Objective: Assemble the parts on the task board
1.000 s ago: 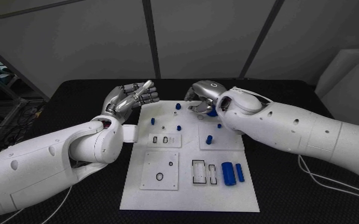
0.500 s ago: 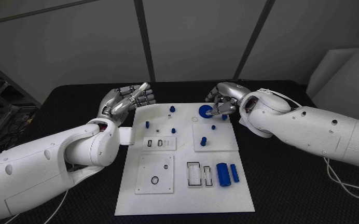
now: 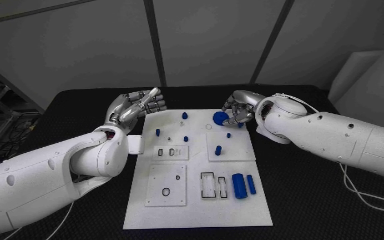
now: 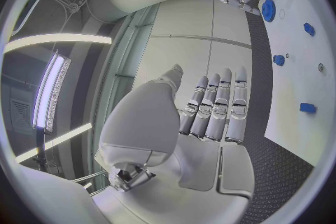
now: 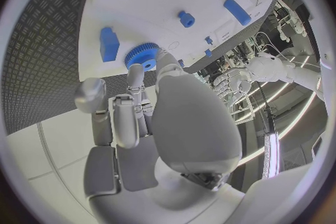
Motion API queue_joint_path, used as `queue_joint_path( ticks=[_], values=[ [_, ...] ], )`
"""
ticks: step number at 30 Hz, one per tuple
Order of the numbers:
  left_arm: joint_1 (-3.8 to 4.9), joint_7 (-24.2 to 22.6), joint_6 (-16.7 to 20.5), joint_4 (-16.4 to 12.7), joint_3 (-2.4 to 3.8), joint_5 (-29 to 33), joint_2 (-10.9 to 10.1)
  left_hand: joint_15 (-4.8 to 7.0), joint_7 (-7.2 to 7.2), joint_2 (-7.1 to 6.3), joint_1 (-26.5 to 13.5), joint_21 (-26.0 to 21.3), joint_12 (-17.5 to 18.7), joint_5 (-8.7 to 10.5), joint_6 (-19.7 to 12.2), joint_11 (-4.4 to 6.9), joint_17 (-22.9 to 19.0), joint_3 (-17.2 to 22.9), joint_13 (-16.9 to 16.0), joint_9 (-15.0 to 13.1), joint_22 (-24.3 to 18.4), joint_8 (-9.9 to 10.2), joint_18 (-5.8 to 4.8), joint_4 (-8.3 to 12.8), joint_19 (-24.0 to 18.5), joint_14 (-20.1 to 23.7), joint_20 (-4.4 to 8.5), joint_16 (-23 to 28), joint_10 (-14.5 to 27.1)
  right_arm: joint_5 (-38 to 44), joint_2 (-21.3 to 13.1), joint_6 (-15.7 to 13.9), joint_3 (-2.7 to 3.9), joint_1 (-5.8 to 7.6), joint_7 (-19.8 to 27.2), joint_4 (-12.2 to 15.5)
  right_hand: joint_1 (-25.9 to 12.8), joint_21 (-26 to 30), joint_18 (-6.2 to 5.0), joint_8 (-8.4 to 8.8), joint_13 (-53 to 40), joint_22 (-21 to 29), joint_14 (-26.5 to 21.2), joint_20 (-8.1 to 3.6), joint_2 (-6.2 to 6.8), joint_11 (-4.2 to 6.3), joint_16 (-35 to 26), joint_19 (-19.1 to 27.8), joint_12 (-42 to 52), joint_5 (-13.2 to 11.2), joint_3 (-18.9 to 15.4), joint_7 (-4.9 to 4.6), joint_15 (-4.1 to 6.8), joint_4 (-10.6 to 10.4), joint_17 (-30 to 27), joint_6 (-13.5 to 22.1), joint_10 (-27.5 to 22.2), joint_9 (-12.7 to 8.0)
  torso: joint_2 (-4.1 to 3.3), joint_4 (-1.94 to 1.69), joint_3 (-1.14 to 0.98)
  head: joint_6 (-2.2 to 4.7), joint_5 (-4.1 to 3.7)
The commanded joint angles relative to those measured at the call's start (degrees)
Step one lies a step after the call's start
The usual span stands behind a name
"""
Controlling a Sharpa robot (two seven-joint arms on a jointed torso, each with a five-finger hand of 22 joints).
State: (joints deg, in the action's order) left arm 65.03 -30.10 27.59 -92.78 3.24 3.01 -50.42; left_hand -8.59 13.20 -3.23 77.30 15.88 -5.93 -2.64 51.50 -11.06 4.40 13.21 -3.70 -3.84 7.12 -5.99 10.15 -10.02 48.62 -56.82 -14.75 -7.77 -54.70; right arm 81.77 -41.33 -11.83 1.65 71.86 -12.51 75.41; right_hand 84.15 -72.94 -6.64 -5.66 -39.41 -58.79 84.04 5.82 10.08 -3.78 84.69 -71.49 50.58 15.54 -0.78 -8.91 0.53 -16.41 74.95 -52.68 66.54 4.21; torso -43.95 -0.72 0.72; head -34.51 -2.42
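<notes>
The white task board [image 3: 196, 206] lies in the middle of the black table. A blue toothed wheel [image 3: 220, 118] sits at its far end. My right hand [image 3: 238, 107] hovers just right of the wheel. One fingertip [image 5: 135, 74] touches the wheel's [image 5: 143, 57] rim, and the thumb touches it too. My left hand [image 3: 137, 105] is raised off the board's far left corner, fingers stretched out and holding nothing. Small blue pegs [image 3: 184, 115] [image 3: 186, 139] [image 3: 217, 150] stand on the board. Two blue cylinders [image 3: 239, 185] lie near its right edge.
Two inset plates [image 3: 172, 152] [image 3: 167, 186] and a pair of narrow slots [image 3: 213, 185] are on the board's near half. A small white block [image 3: 137, 144] sits by my left forearm. Cables [image 3: 360, 193] trail on the table at the right.
The camera has shifted. The right hand, which lay over the blue wheel a second ago, has drawn a little to the right, so the wheel now shows. The left hand has stayed put.
</notes>
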Motion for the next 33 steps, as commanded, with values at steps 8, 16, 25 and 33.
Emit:
queue_joint_path(
  ticks=[8, 16, 25, 33],
  values=[
    [0.10, 0.0, -0.8, 0.1, 0.06, -0.4, 0.2, -0.13, 0.52, 0.76, -0.1, -0.4, 0.3, -0.20, 0.5, 0.03, -0.1, -0.1, 0.0, 0.0, -0.1, 0.3, 0.31, 0.4, 0.3, -0.2, -0.11, 0.4, -0.6, -1.7, 1.6, 2.9, 0.05, 0.11, -1.5, -2.3, -0.9, -2.0, 0.91, -1.23, -14.7, -2.8, 4.5, -0.03, -1.86, 0.03, 2.2, -1.9, 12.7, 1.4, 0.4, 0.13, -0.09, 0.0, 7.4, -0.6, 5.3, 0.2, 0.01, 0.12, -0.08, -0.31, 0.32],
    [0.10, 0.0, -0.7, 0.2, 0.06, -0.4, 0.2, -0.13, 0.52, 0.79, -0.1, -0.4, 0.3, -0.20, 0.5, 0.03, -0.1, 0.0, 0.0, 0.0, -0.1, 0.4, 0.31, 0.4, 0.3, -0.2, -0.11, 0.5, -0.6, -1.9, 2.4, 3.2, 0.05, 0.11, -1.8, -3.2, -1.6, -3.4, 1.30, -1.62, -24.6, -4.9, 5.0, 0.19, -2.49, -0.20, 3.5, -3.0, 20.9, 1.4, 0.3, -0.02, -0.34, 0.0, 10.3, -0.8, 8.9, 0.1, 0.01, 0.14, -0.09, -0.49, 0.44],
    [0.10, 0.1, -0.6, 0.2, 0.06, -0.4, 0.2, -0.13, 0.52, 0.79, -0.1, -0.4, 0.3, -0.20, 0.5, 0.03, -0.1, 0.0, 0.0, 0.0, -0.1, 0.4, 0.31, 0.4, 0.3, -0.2, -0.11, 0.5, -0.6, -1.6, 2.6, 3.1, 0.05, 0.12, -2.2, -3.2, -2.0, -3.6, 1.35, -1.69, -26.2, -5.2, 5.1, 0.27, -2.38, -0.28, 3.7, -3.1, 22.1, 1.4, 0.1, -0.07, -0.42, 0.0, 10.8, -0.8, 9.4, 0.0, 0.01, 0.12, -0.09, -0.68, 0.39],
    [0.10, 0.1, -0.7, 0.3, 0.06, -0.4, 0.2, -0.13, 0.52, 0.79, -0.1, -0.4, 0.3, -0.20, 0.5, 0.03, -0.1, 0.0, 0.0, 0.0, -0.1, 0.4, 0.31, 0.4, 0.3, -0.2, -0.11, 0.5, -0.6, 0.9, 2.7, 2.4, 0.05, 0.12, -2.1, -2.8, -0.5, -4.3, 1.53, -3.17, -29.7, -6.4, 5.2, 0.15, -3.81, 0.15, 4.1, -3.6, 24.9, 0.9, 1.1, 0.46, -0.15, 0.9, 11.7, -3.5, 10.9, 0.5, 0.02, 0.16, -0.11, -0.82, 0.35]
  ],
)
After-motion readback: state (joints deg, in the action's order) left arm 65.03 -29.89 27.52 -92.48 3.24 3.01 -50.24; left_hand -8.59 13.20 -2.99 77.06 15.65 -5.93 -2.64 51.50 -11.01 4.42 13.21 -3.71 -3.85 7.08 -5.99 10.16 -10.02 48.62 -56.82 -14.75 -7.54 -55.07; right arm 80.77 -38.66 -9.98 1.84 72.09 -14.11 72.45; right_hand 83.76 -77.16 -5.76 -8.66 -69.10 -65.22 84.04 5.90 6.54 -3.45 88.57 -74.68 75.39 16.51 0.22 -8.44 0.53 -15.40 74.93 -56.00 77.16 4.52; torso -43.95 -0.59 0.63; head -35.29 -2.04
